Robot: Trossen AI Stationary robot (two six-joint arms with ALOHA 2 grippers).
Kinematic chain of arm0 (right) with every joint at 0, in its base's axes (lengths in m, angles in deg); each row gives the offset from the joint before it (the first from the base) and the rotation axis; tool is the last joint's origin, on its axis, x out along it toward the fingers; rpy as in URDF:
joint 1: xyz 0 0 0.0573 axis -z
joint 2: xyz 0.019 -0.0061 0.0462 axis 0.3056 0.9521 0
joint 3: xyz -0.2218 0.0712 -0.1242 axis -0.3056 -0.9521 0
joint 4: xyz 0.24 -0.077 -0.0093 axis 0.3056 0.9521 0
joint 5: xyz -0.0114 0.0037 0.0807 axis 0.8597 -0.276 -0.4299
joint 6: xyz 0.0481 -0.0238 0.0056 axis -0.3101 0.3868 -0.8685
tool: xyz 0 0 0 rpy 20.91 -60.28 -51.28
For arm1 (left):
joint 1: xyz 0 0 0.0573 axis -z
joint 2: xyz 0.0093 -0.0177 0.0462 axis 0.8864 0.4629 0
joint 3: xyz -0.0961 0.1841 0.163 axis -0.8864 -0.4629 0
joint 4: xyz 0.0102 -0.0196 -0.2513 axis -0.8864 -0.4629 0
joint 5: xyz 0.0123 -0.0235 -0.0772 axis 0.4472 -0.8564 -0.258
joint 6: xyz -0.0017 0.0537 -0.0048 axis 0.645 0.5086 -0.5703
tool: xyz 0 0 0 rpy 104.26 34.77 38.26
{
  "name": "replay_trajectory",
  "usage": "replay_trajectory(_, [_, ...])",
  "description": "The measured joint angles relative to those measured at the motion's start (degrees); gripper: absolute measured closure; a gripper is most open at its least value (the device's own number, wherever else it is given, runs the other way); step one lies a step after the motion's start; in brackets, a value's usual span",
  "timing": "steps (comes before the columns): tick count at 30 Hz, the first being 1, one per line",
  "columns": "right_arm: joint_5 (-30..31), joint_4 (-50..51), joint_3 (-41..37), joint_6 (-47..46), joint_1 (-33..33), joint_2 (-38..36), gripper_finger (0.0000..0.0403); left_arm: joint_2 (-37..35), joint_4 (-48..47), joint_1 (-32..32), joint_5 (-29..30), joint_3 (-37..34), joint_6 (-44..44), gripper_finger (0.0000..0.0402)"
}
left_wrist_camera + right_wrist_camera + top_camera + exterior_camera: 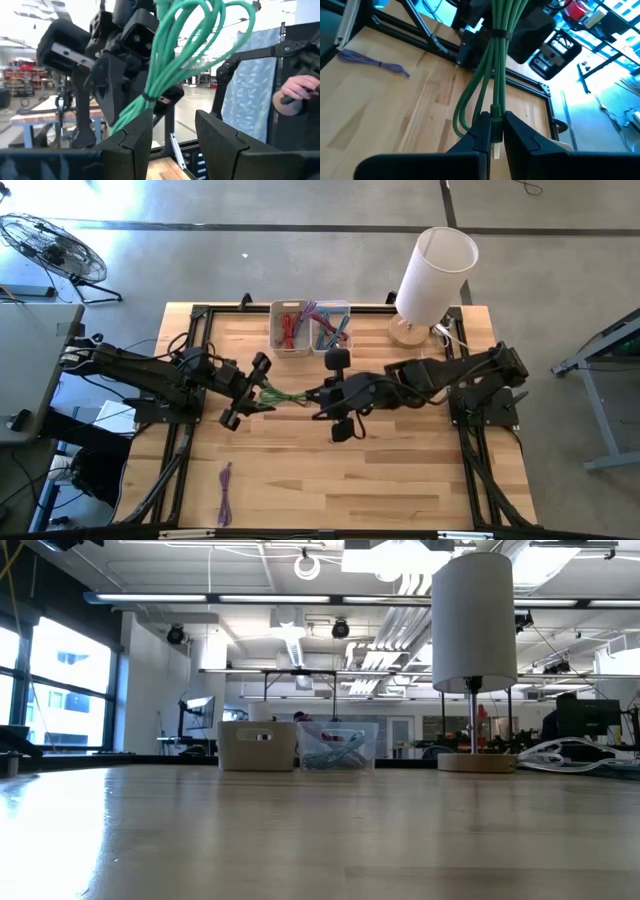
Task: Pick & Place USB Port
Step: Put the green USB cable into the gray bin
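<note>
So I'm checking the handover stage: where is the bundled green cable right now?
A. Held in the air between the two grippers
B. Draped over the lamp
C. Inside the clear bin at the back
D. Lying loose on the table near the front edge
A: the green cable spans the gap above the table between the left gripper and the right gripper; the right wrist view shows the right fingers shut on its end.

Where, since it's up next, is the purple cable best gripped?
Probably at its middle, from straight above, closing across its narrow width: the purple cable lies flat on the table, a long thin bundle with bare wood on both sides.
</note>
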Motion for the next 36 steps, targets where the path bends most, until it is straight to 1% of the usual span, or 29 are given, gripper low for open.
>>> replay_trajectory(6, [-1.82, -1.81, 0.02, 0.23, 0.52, 0.02, 0.0382, -0.02, -0.68, -0.02, 3.55, 0.0, -0.66, 0.0254])
replay_trajectory(10, [-2.49, -3.26, 0.02, 0.83, 0.51, 0.04, 0.0382, -0.02, -0.73, -0.02, 2.7, 0.0, -3.77, 0.0246])
replay_trajectory(14, [-3.71, -4.2, 0.01, 0.85, 0.5, 0.07, 0.0382, -0.02, -0.77, 0.0, 1.26, 0.0, -5.22, 0.0214])
replay_trajectory(19, [-4.39, -6.21, 0.02, 0.83, 0.5, 0.09, 0.0382, -0.02, -0.76, 0.0, 2.72, 0.0, -4.44, 0.0166])
replay_trajectory(22, [-4.92, -6.56, 0.01, 0.05, 0.52, 0.1, 0.0382, -0.02, -0.75, 0.0, 3.63, 0.0, -1.83, 0.015])
replay_trajectory(27, [-6.88, -8.28, 0.02, -0.5, 0.68, 1.25, 0.0382, -0.02, -0.17, 0.0, 4.93, 0.0, 0.91, 0.0146])
replay_trajectory(33, [-7.41, -8.56, 0.02, -1.39, 1.71, 3.2, 0.0382, -0.02, 0.17, 0.0, 4.93, 0.0, 1.12, 0.0146])
replay_trajectory(36, [-9.03, -8.61, 0.02, -1.63, 2.52, 3.56, 0.0382, -0.02, 0.59, 0.0, 4.85, 0.0, 1.13, 0.0146])
